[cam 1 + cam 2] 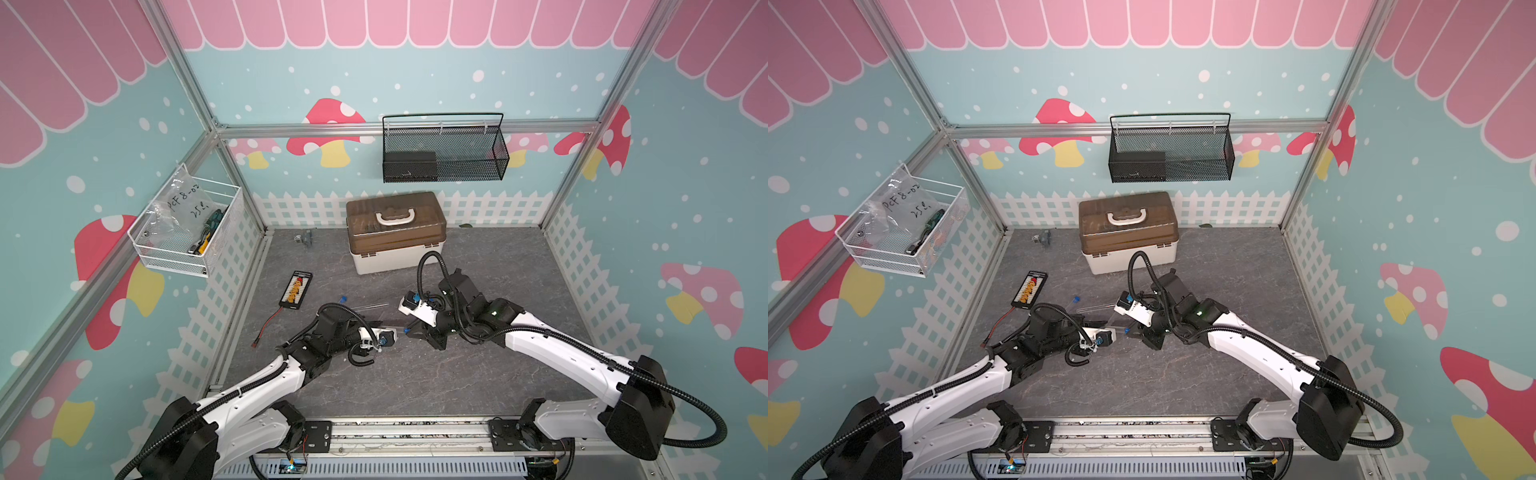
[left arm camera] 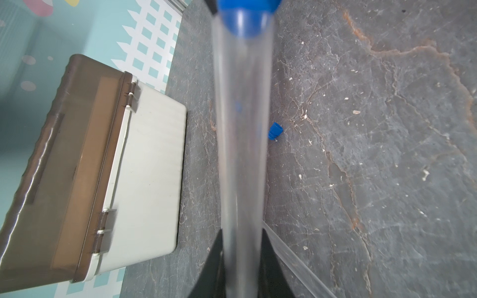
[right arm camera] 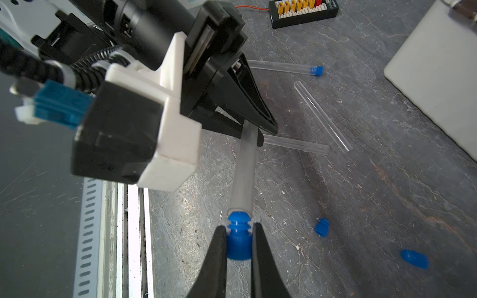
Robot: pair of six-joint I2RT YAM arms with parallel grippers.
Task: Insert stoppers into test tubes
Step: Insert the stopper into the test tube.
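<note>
Your left claw point(image 2: 242, 232) was clamped on a clear test tube point(image 2: 241, 142), its two black fingers point(image 2: 213, 263) pressing it from either side. The tube ran straight out past the fingertips, and at its far mouth sat a blue stopper point(image 2: 245, 23), nose just inside the rim. On the grey bench point(image 2: 374, 154) a loose stopper point(image 2: 275, 131) lay just beside the tube's line. A second tube point(image 2: 296, 260) lay near one fingertip, and a brown-lidded storage box point(image 2: 149, 167) stood off to the other side.
</note>
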